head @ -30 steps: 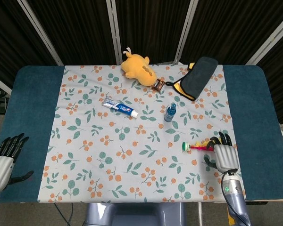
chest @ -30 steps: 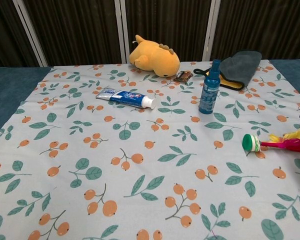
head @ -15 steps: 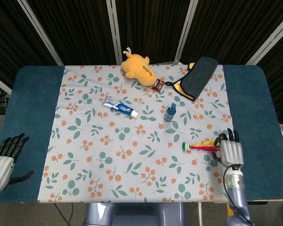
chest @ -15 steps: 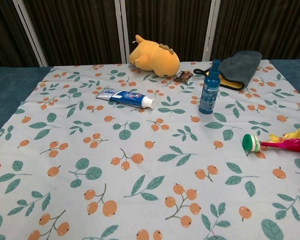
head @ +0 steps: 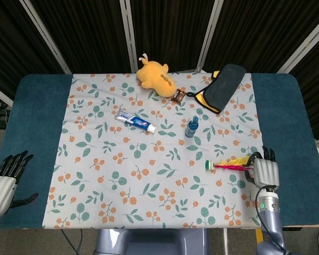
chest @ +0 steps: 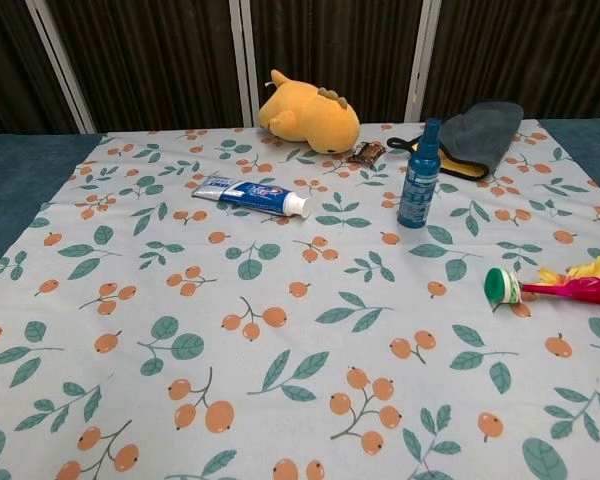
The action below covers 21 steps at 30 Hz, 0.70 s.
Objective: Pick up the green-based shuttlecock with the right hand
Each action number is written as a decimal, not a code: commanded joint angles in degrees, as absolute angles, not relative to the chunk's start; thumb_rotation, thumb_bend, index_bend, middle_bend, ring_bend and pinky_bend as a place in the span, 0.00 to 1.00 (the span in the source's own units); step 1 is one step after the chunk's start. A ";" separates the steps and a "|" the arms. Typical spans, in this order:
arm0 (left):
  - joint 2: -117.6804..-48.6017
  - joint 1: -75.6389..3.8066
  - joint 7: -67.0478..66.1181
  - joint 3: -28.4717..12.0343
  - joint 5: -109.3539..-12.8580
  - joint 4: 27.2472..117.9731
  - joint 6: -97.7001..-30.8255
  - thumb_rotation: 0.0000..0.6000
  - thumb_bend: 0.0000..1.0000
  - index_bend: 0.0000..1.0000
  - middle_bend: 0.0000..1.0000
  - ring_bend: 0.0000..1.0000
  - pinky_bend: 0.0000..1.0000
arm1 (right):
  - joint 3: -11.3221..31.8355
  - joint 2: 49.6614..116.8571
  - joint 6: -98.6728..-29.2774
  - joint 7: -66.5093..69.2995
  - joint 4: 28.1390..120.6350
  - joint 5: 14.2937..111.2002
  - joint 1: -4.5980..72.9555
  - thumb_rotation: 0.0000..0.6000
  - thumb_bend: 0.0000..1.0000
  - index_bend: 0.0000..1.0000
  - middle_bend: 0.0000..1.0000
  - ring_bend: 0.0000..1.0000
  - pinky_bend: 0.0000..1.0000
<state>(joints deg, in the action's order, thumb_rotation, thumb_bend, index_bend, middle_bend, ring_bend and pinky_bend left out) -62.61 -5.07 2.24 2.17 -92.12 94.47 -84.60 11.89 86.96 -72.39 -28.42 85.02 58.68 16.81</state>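
Far edge of table (head: 37, 114): plush toy (head: 155, 75) at centre, snack packet (head: 178, 95) just right of it, mitt (head: 223, 86) further right. Mid-table: toothpaste tube (head: 135, 121) left of spray bottle (head: 191, 126). Shuttlecock (head: 227, 164) near right edge, right hand (head: 266, 171) just beside it. Left hand (head: 4, 180) at near-left corner.

toothpaste tube (chest: 252, 195): white lettering on its blue side, too small to read
spray bottle (chest: 418, 176): blue label, print blurred, nothing legible
snack wrapper (chest: 365, 153): markings unreadable
elsewhere: no readable text
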 commanded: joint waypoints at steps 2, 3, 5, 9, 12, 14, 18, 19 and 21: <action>-62.62 -5.06 2.22 2.17 -92.06 94.50 -84.55 1.00 0.18 0.00 0.00 0.00 0.00 | 12.03 87.04 -72.05 -27.99 84.47 58.19 17.07 1.00 0.32 0.53 0.27 0.00 0.00; -62.62 -5.07 2.20 2.16 -92.00 94.50 -84.50 1.00 0.18 0.00 0.00 0.00 0.00 | 12.02 87.06 -71.94 -27.93 84.31 57.97 17.10 1.00 0.32 0.53 0.27 0.00 0.00; -62.62 -5.09 2.16 2.15 -91.95 94.55 -84.43 0.99 0.17 0.00 0.00 0.00 0.00 | 11.96 87.13 -71.79 -27.81 84.01 57.73 17.17 1.00 0.33 0.53 0.27 0.00 0.00; -62.61 -5.09 2.06 2.13 -91.86 94.61 -84.38 1.00 0.18 0.00 0.00 0.00 0.00 | 11.85 87.31 -71.45 -27.52 83.62 57.03 17.18 1.00 0.34 0.53 0.27 0.00 0.00; -62.61 -5.10 2.06 2.13 -91.79 94.64 -84.29 1.00 0.17 0.00 0.00 0.00 0.00 | 11.64 87.47 -71.37 -27.43 83.46 56.88 17.21 1.00 0.35 0.53 0.27 0.00 0.00; -62.61 -5.10 2.05 2.13 -91.79 94.66 -84.28 0.99 0.17 0.00 0.00 0.00 0.00 | 11.50 87.57 -71.39 -27.48 83.32 56.91 17.24 1.00 0.36 0.53 0.27 0.00 0.00; -62.60 -5.09 2.16 2.12 -91.82 94.64 -84.34 1.00 0.17 0.00 0.00 0.00 0.00 | 11.27 87.98 -71.41 -27.33 82.78 56.82 17.30 1.00 0.36 0.53 0.27 0.00 0.00; -62.60 -5.09 2.20 2.11 -91.82 94.63 -84.33 1.00 0.17 0.00 0.00 0.00 0.00 | 11.27 88.05 -71.38 -27.25 82.66 56.81 17.35 1.00 0.36 0.54 0.27 0.00 0.00; -62.61 -5.10 2.24 2.12 -91.82 94.61 -84.31 1.00 0.17 0.00 0.00 0.00 0.00 | 11.19 88.24 -71.41 -27.10 82.47 56.77 17.33 1.00 0.38 0.54 0.28 0.00 0.00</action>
